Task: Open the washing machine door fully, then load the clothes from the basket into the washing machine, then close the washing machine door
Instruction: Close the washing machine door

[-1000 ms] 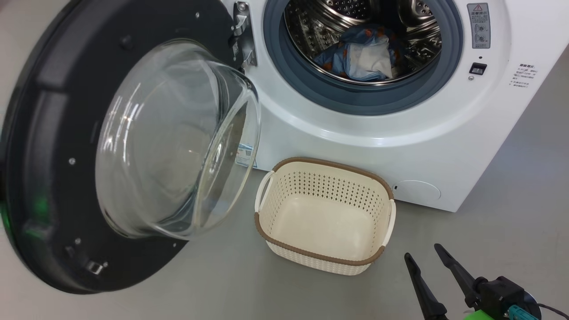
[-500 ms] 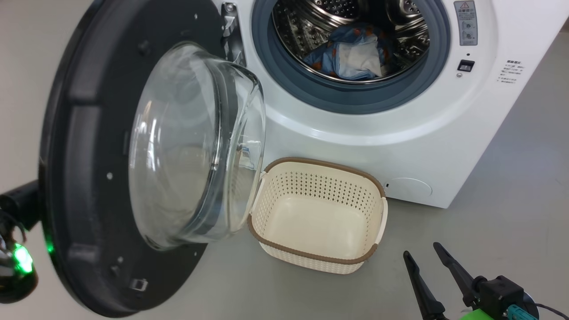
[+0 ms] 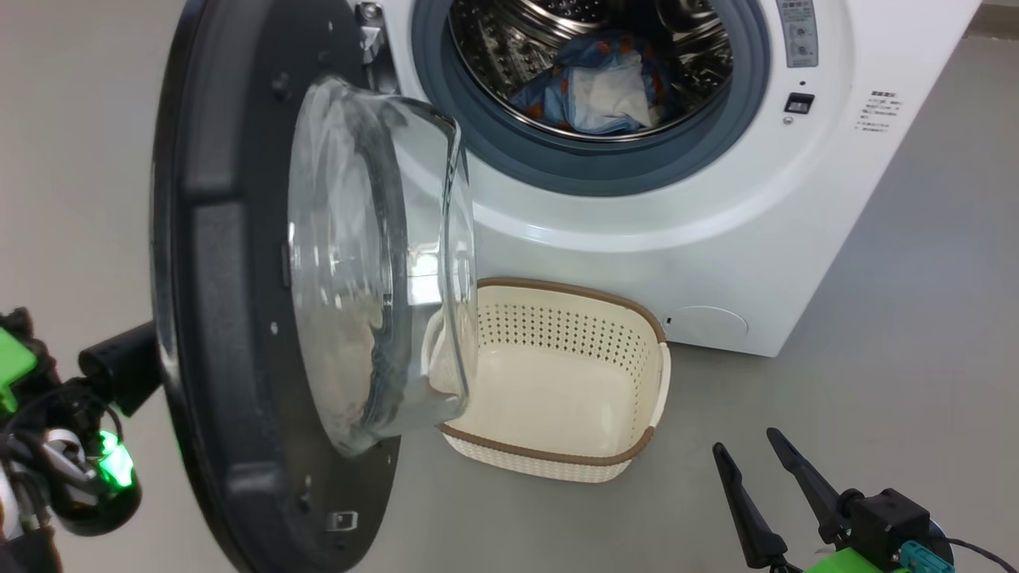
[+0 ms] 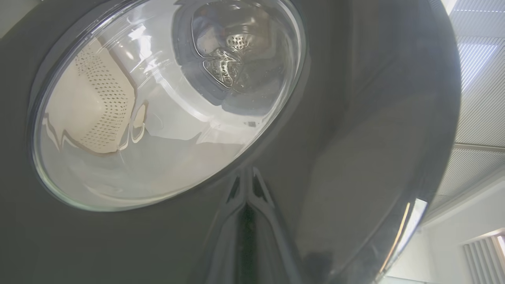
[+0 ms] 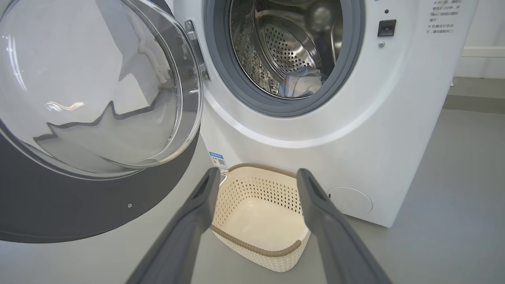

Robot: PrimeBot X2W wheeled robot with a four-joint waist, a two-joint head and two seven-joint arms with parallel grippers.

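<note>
**Desk:** Report end effectors.

**Operator:** At lower right of the head view, my right gripper (image 3: 744, 442) has its fingers spread wide and holds nothing. My left gripper (image 4: 246, 213) is pressed together, with its tips against the black outer face of the washing machine door (image 3: 215, 318), which stands partly open at frame left.

**Desk:** Surface and room?

**Operator:** The floor (image 3: 915, 318) is smooth and grey. The basket (image 3: 557, 460) stands on it, just before the washing machine (image 3: 716, 223). The clothes (image 3: 593, 91) lie in the drum (image 3: 493, 56), upper centre. More of the floor lies beyond the door, upper left.

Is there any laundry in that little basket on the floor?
No: the basket shows only its bare cream bottom, while the blue printed clothes lie inside the washing machine drum.
</note>
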